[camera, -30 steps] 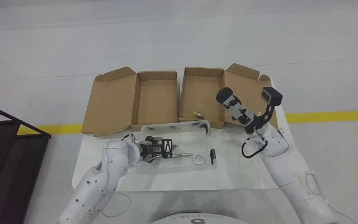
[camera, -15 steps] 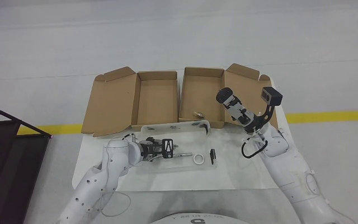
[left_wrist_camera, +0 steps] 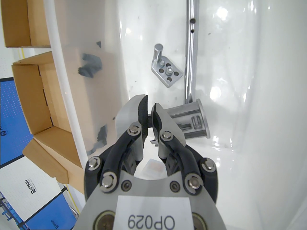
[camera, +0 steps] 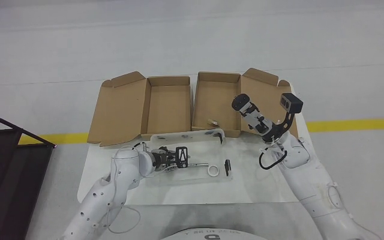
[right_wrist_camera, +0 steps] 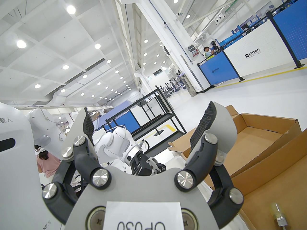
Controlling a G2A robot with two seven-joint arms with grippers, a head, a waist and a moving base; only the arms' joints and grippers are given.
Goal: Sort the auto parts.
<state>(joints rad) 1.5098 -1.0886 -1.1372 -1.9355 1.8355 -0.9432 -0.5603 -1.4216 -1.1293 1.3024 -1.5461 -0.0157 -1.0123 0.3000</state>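
The left gripper [camera: 185, 159] sits at a metal rod's [camera: 199, 165] end in the clear tray [camera: 198, 134], while the right gripper [camera: 242, 104] hangs over a cardboard box [camera: 213, 96].

Two boxes are set side by side at the back of the tabletop [camera: 255, 186], the left box [camera: 168, 108] just beside the right box [camera: 216, 105]. A small part [right_wrist_camera: 277, 213] is contained in the right box. A tray [camera: 195, 174] is placed just before the boxes. Within it, a cylinder [left_wrist_camera: 189, 120] is laid touching one end of a rod [left_wrist_camera: 190, 37], with a bracket [left_wrist_camera: 165, 71] just beside the rod. A ring [camera: 212, 171] is found by the rod's other end, and a clip [camera: 227, 167] to its right. The left tool [left_wrist_camera: 149, 112] is lowered into the tray and closed on the cylinder's stub. The right tool [right_wrist_camera: 149, 111] is raised above the right box, fingers spread.
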